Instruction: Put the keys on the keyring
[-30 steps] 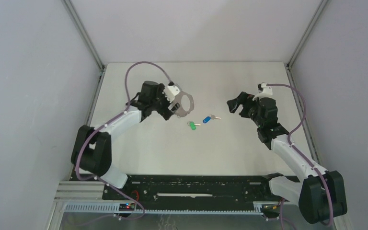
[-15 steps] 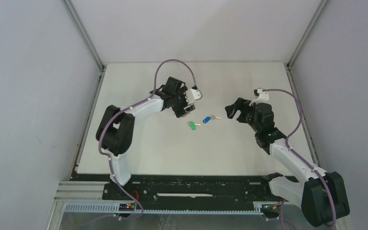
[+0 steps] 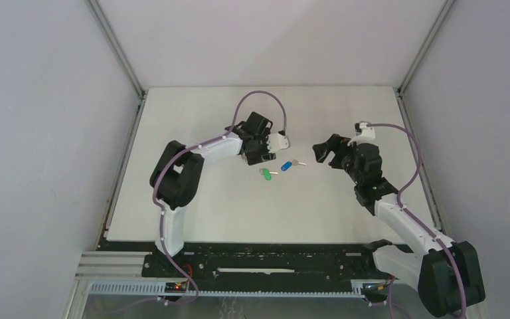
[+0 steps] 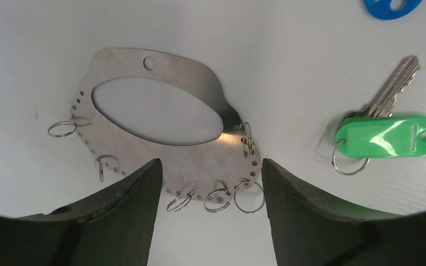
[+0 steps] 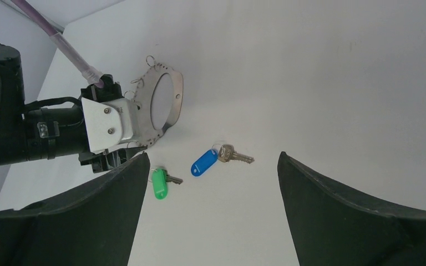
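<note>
Left end effector (image 4: 209,185) spread over keyring (image 4: 197,152) edge: grasp step, next pinch it. Right end effector (image 3: 323,154) spread, near blue key (image 5: 205,162).

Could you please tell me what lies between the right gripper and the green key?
The blue key lies there, roughly on the line from the right gripper to the green key. The top view shows this.

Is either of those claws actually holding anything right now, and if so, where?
Nothing is held. The left gripper hangs open over the keyring, above its looped rim. The right gripper is open and empty.
</note>
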